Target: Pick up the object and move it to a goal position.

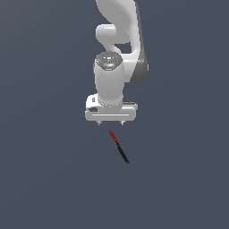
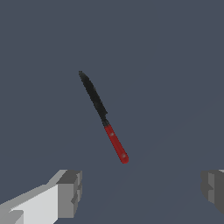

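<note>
Black with a red end, the object (image 2: 103,116) lies ahead of the spread, empty gripper (image 2: 140,192), its long axis seemingly diagonal to the fingers (image 2: 70,192).

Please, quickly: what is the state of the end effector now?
End effector: open, holding nothing; the stick lies apart from its fingers.

A plain, even dark slate-grey surface (image 1: 44,179) fills both views, flatly lit, with no visible edges.
</note>
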Motion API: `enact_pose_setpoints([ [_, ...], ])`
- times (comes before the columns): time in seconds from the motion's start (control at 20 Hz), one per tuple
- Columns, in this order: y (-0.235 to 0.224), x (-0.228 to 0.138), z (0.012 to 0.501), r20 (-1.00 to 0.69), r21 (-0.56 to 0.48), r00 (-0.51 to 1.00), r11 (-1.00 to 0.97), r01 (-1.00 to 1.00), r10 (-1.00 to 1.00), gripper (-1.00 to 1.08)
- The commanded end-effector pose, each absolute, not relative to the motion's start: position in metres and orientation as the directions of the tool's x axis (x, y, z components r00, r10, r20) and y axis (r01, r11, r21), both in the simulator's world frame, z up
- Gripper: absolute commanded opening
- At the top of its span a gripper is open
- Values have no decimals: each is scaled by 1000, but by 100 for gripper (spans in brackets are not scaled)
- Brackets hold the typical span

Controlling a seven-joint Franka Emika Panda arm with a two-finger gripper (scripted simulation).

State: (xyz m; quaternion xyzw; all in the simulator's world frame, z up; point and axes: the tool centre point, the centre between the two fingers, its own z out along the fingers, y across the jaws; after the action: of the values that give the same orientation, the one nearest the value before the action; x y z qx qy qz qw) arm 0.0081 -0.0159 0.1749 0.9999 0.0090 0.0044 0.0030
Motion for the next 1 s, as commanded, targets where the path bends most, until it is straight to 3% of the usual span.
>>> enact_pose_setpoints([
  [0.0, -16, 8, 175, 9, 6, 1000, -1000, 18, 18, 100],
  [0.95, -4, 9, 173, -5, 15, 995, -995, 100, 100, 100],
])
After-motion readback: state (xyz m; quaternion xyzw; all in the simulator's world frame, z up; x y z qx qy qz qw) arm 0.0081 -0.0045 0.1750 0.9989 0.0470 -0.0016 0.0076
